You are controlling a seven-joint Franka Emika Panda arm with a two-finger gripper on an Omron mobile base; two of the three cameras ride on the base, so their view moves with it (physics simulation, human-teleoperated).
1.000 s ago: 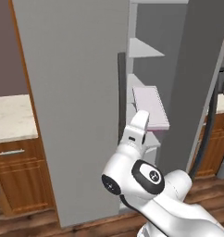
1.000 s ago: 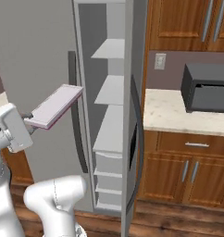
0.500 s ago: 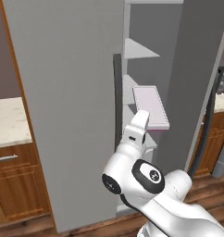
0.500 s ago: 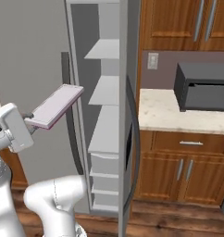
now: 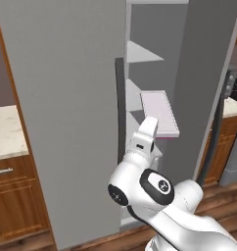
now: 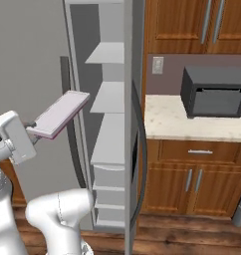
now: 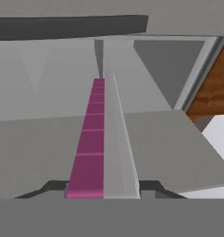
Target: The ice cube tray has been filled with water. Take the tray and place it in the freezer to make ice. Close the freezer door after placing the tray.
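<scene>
Compared with a second earlier, both base views had slid sideways past the kitchen, so the base had driven while the ice cube tray (image 6: 60,114) kept its place relative to the arm. The gripper (image 6: 31,126) pinched the near end of the tray, jaws clamped on its narrow edge, holding it up in the air, roughly flat and tilted slightly upward away from the hand. It sat just in front of the open freezer (image 6: 110,144), level with the middle pale shelves (image 5: 140,52), its far end reaching toward the opening. The freezer door (image 6: 135,124) stood swung open, edge-on beside the wooden cabinets (image 6: 192,179). A dark microwave (image 6: 214,92) rested on the counter (image 6: 192,127).
</scene>
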